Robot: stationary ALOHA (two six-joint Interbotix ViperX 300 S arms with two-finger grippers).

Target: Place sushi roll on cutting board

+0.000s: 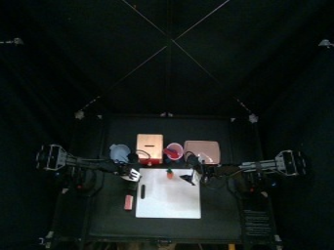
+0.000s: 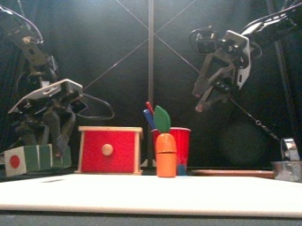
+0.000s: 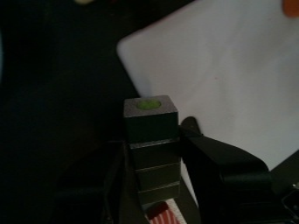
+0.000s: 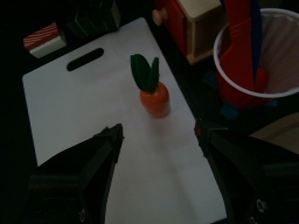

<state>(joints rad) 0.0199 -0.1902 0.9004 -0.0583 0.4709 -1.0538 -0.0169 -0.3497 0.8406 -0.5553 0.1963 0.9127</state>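
Dark-wrapped sushi roll (image 3: pixel 152 131) sits clamped between the left gripper (image 3: pixel 155 162) jaws at the white cutting board (image 3: pixel 222 79) edge, so carry it over bare board clear of the carrot (image 4: pixel 152 87) before releasing; right gripper (image 4: pixel 158 140) hovers agape.

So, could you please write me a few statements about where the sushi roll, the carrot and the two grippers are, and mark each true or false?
1. The left gripper holds the sushi roll between its jaws. True.
2. The sushi roll lies on the cutting board. False: it is in the left gripper's grasp, not set down.
3. The carrot stands upright on the cutting board. True.
4. The right gripper is shut on the carrot. False: its jaws are open and it hangs above the board, apart from the carrot.
5. The red cup is empty. False: stick-like things stand in it.
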